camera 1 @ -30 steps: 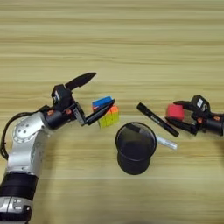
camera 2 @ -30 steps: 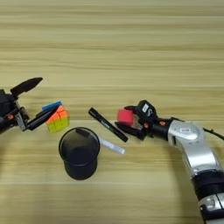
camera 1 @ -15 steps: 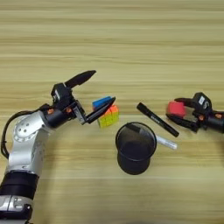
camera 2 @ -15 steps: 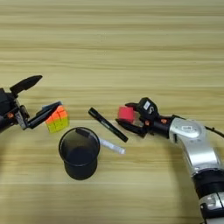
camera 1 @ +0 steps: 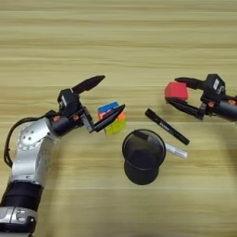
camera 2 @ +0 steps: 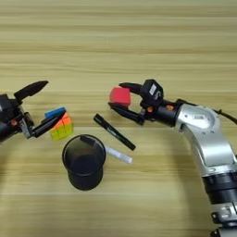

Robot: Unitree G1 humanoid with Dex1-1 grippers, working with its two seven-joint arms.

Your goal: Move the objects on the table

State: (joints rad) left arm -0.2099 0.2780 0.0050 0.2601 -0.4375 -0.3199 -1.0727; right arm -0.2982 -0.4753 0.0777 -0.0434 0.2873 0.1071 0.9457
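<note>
While the red cube sits between the two black fingers of the right gripper, it appears raised a little off the bench, so the hold looks like a carry rather than a push; whether the fingers press it firmly is hard to tell, but they bracket it above and below. On the robot's left side, the left gripper has its fingers spread wide, the lower one hovering well above the puzzle cube, which rests on the wood, a pose that reads as waiting to take the red cube from the right gripper. Lying flat between the two arms, the black marker runs diagonally, and the white-silver pen pokes out from behind the mesh cup, which stands upright nearest the robot.
</note>
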